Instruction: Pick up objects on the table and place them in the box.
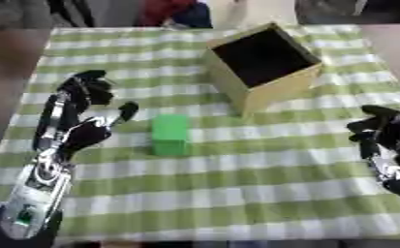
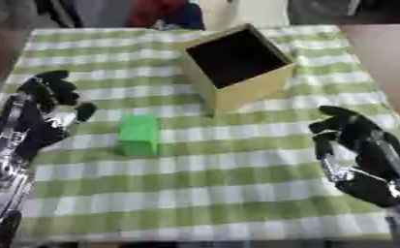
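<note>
A green block (image 1: pixel 170 134) is lying on the green-and-white checked cloth (image 1: pixel 237 184) covering the bench, just beside the left robot hand (image 1: pixel 80 114) — apart from it, untouched. That robot hand is being held open, fingers relaxed, nothing gripped. The right robot hand (image 2: pixel 355 145) is held in the air near the right edge, fingers loosely bent, holding nothing. The open wooden box (image 1: pixel 262 68) is standing beyond the block — no writing can be read on anything.

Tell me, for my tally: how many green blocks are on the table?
1: the green block lies on the checked cloth, between the left hand and the box. The box's inside is dark.
</note>
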Controlling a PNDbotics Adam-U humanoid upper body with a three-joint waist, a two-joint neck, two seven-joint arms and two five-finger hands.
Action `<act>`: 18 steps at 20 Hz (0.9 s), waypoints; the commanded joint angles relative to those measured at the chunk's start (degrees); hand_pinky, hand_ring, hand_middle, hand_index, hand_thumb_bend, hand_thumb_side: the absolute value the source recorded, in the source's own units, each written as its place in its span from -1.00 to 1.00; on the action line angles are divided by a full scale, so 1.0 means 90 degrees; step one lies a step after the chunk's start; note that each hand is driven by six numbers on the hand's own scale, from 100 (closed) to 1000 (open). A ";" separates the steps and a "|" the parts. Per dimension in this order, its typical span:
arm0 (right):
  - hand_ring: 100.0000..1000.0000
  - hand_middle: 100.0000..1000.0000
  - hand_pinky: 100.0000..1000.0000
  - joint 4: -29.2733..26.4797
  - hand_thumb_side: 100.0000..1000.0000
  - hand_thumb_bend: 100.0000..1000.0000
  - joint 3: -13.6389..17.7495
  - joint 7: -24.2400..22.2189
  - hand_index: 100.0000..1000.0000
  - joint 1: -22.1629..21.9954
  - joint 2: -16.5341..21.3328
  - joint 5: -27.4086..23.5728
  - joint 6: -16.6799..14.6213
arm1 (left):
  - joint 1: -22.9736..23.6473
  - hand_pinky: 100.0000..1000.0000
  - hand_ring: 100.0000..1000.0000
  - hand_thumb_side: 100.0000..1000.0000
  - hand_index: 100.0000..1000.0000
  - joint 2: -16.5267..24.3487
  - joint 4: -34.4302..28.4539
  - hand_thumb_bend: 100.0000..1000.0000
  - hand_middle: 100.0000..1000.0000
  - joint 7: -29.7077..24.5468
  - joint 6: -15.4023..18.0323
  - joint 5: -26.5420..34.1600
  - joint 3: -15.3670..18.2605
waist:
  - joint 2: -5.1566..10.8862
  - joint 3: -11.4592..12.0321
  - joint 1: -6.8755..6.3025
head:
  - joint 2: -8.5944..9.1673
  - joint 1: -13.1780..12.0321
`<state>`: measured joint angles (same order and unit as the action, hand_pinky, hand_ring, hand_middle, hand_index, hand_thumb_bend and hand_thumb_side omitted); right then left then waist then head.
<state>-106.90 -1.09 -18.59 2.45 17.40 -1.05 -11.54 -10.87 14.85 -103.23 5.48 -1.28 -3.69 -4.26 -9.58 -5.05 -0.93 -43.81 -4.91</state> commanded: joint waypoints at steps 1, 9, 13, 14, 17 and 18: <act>0.50 0.15 0.33 -0.0130 -0.69 -1.00 0.0032 0.0008 0.73 0.0010 0.0066 0.0019 -0.0010 | -0.0133 0.26 0.17 -0.61 0.50 0.0328 -0.0199 0.56 0.09 -0.0219 0.0019 -0.0141 -0.0032 | 0.0086 -0.0010 0.0007 | -0.0034 0.0004; 0.50 0.15 0.33 -0.0122 -0.69 -1.00 0.0021 -0.0003 0.73 -0.0012 0.0089 0.0020 -0.0013 | -0.0569 0.31 0.25 -0.72 0.53 0.1211 -0.0421 0.62 0.17 -0.1552 -0.0089 -0.1173 -0.0291 | 0.0126 -0.0034 -0.0012 | -0.0034 0.0004; 0.50 0.15 0.33 -0.0119 -0.69 -1.00 0.0016 -0.0007 0.73 -0.0024 0.0093 0.0015 -0.0016 | -0.0852 0.30 0.24 -0.76 0.52 0.1459 -0.0478 0.69 0.15 -0.2275 -0.0224 -0.2011 -0.0420 | 0.0147 -0.0054 -0.0010 | -0.0034 0.0005; 0.50 0.15 0.33 -0.0119 -0.69 -1.00 0.0014 -0.0009 0.73 -0.0026 0.0093 0.0013 -0.0017 | -0.0914 0.30 0.24 -0.80 0.52 0.1498 -0.0473 0.72 0.15 -0.2429 -0.0244 -0.2202 -0.0476 | 0.0150 -0.0063 -0.0009 | -0.0034 0.0004; 0.50 0.15 0.33 -0.0119 -0.69 -1.00 0.0011 -0.0013 0.73 -0.0029 0.0095 0.0008 -0.0020 | -0.1069 0.29 0.23 -0.84 0.52 0.1548 -0.0415 0.75 0.14 -0.2827 -0.0269 -0.2702 -0.0639 | 0.0155 -0.0080 -0.0006 | -0.0033 0.0006; 0.49 0.15 0.33 -0.0120 -0.69 -1.00 0.0010 -0.0014 0.73 -0.0028 0.0096 0.0006 -0.0021 | -0.1118 0.28 0.23 -0.86 0.52 0.1557 -0.0380 0.77 0.14 -0.2938 -0.0271 -0.2844 -0.0696 | 0.0157 -0.0086 -0.0007 | -0.0031 0.0008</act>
<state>-106.90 -1.12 -18.64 1.97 17.41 -1.05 -11.58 -19.89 27.16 -106.14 -19.58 -3.67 -27.56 -10.22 -8.97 -5.78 -1.00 -43.82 -4.90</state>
